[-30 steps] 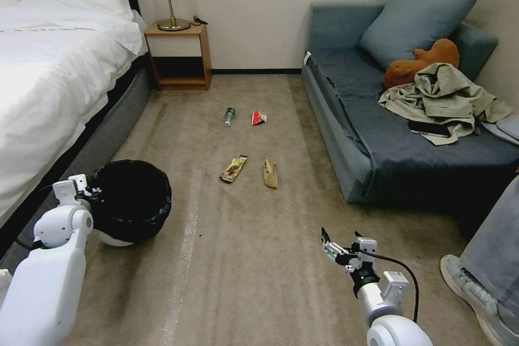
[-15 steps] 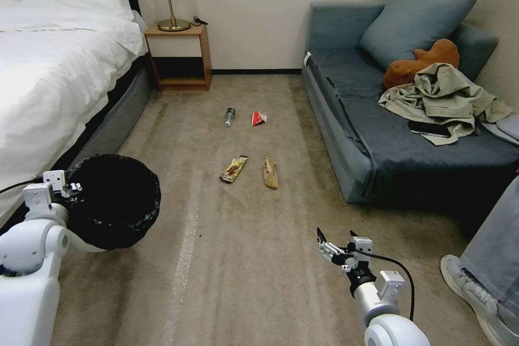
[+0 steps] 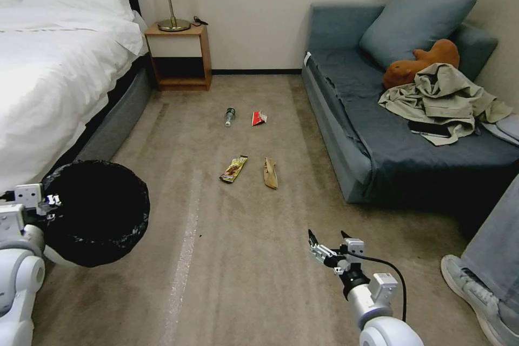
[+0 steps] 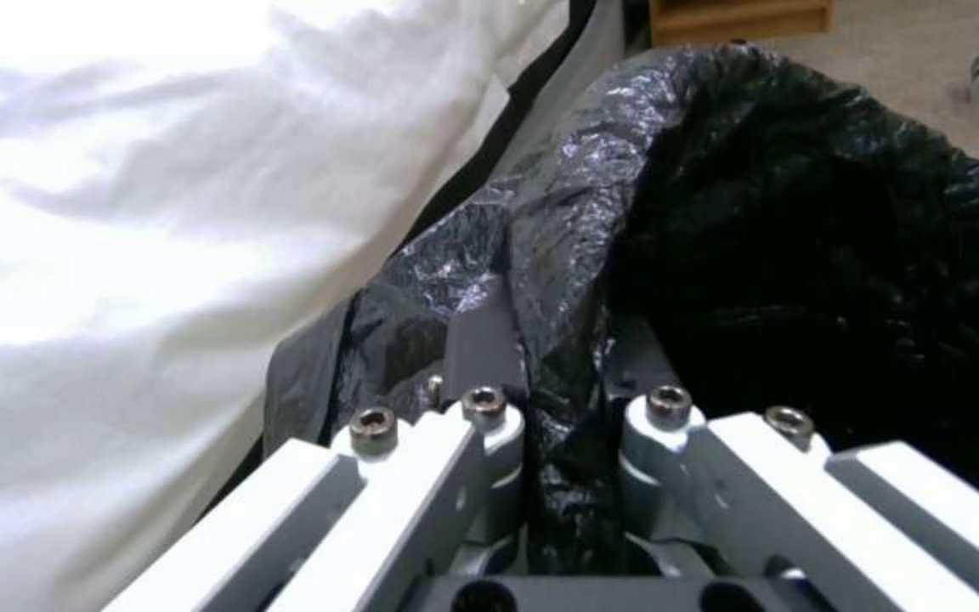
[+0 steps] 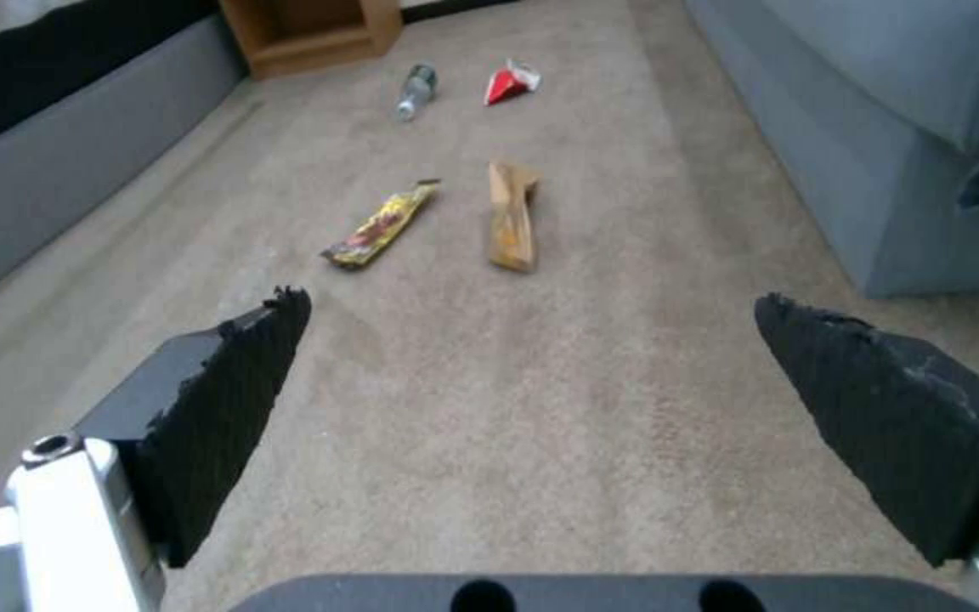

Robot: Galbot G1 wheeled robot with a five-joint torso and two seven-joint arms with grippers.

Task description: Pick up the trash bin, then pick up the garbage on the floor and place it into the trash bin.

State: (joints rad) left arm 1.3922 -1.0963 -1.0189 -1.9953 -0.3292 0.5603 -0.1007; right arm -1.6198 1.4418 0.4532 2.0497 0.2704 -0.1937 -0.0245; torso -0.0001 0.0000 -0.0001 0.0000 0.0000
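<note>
- Step in hand, as I judge it: carrying the trash bin (image 3: 97, 213) with my left gripper (image 3: 47, 201); no litter picked up yet.
- My left gripper's fingers (image 4: 478, 408) are pinched on the bin's near rim, black bag (image 4: 557, 280) squeezed between them.
- The bin hangs off my left arm at the lower left of the head view, beside the bed (image 3: 48, 59), mouth tilted toward the camera. Looks clear of the carpet (image 3: 243, 259), but I can't tell for sure.
- To do this well: keep the pinch firm. It grips one spot on the rim through slippery plastic, so I think the bin could swing or the liner could slide. Move slow and keep the mouth up.
- Hold the bin away from the bed sheet so it doesn't snag.
- My right gripper (image 3: 326, 243) hovers low over the carpet, fingers spread wide, nothing between the pads (image 5: 229, 374).
- It points at the litter ahead, well apart from it.
- Gold-brown wrapper (image 3: 233, 168) and tan paper wrapper (image 3: 270, 172) lie side by side, nearest.
- Small bottle (image 3: 230, 116) and red-and-white packet (image 3: 259, 118) lie farther off, toward the nightstand (image 3: 178, 57).
- Sofa (image 3: 378, 135) on the right.
- Flat wrappers on carpet will likely need the pads pressed low to catch an edge.
</note>
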